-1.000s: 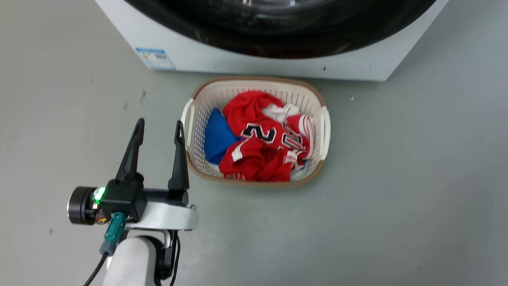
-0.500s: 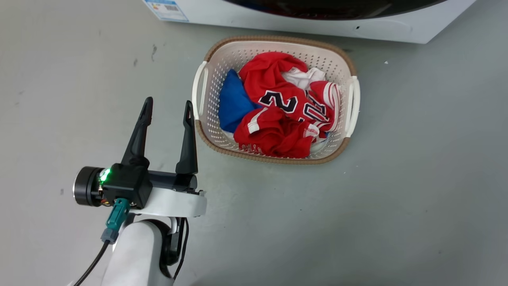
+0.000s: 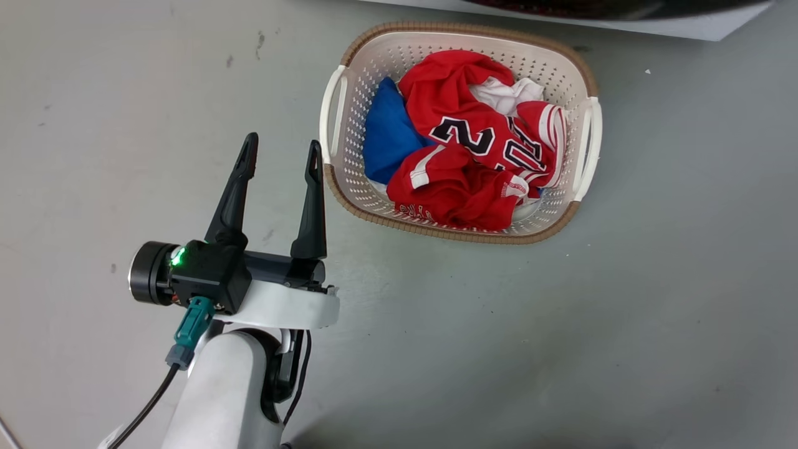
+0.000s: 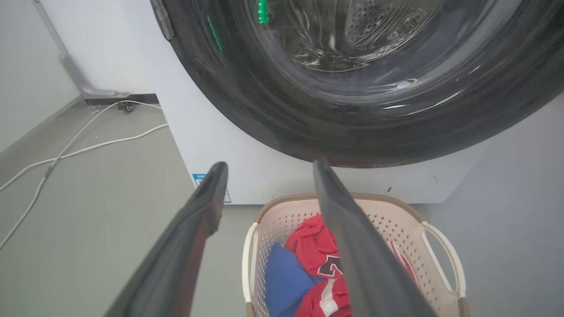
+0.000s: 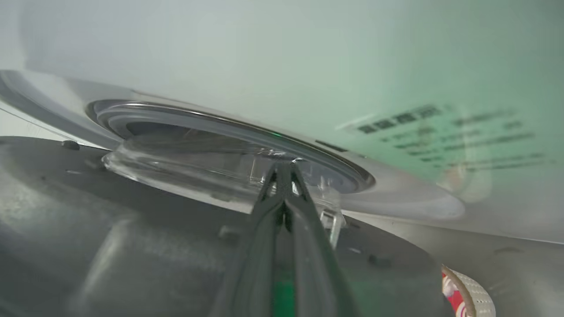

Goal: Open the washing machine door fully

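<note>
Left hand: released, below washing machine door.
Right hand: clenched at its glass.
Laundry basket: floor, before door.

The left gripper presents two long dark fingers spread well apart, with nothing between them. Beyond the fingertips stands the large round glossy black washing machine door; perforated steel shows through its clear glass centre. The white machine body carries a small blue-edged label, partly hidden by one finger. Just before the machine, on the grey floor, sits a cream perforated plastic basket with a brown woven rim. It holds a red jersey and a blue cloth. White cables trail across the floor.
</note>
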Tool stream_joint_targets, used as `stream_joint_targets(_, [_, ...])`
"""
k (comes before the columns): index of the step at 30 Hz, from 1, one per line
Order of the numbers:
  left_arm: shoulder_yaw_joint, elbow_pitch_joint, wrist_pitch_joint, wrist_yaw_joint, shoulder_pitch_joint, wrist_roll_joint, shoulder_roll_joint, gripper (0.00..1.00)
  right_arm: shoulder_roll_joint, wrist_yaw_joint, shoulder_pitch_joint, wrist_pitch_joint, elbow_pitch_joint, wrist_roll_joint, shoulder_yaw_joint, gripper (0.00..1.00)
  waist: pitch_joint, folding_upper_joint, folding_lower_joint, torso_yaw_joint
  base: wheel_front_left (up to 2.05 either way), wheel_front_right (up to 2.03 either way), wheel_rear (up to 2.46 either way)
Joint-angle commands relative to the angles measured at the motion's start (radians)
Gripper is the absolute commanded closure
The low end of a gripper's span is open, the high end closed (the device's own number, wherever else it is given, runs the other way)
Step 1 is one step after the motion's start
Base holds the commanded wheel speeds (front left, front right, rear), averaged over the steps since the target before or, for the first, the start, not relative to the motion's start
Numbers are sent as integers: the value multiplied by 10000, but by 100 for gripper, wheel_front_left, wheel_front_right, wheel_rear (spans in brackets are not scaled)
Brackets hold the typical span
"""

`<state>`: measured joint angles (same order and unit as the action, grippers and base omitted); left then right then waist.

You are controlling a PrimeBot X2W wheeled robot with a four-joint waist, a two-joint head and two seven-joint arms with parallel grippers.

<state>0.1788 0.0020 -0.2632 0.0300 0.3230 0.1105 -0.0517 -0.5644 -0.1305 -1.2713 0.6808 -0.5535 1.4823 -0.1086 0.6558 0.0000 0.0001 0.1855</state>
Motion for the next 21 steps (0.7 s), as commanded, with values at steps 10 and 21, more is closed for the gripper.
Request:
stream_joint_targets(10, [-115, 150, -24, 84, -55, 33, 17, 0, -150, -4, 225, 1367, -173, 163, -236, 100, -336, 0, -1, -47, 0, 0, 0])
stream_joint_targets(21, [-365, 234, -24, -96, -236, -204, 17, 0, 91, -4, 1324, 2007, 428, 367, -403, 100, -877, 0, -1, -452, 0, 0, 0])
